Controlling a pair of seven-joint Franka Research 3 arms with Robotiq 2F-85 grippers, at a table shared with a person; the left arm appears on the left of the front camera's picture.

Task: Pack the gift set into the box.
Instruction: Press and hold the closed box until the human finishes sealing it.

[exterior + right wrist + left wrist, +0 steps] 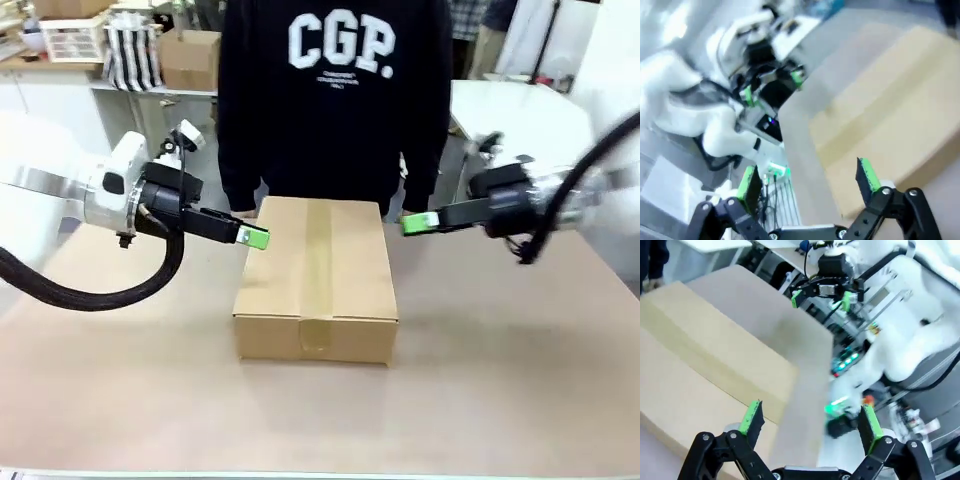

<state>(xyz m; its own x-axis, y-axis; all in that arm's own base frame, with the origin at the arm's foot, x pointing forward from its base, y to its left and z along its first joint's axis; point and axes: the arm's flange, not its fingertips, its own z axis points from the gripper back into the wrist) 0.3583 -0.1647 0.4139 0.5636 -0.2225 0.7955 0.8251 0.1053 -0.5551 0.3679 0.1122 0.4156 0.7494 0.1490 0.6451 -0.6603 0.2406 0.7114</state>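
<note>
You see the box closed and taped, mid-table in front of the person. Your left gripper hovers at its left edge, right gripper at its right; both jaws spread, holding nothing.

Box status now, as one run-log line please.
box: closed, taped, table centre | left gripper: open, at box's left edge | right gripper: open, at box's right edge | person: behind box
</note>
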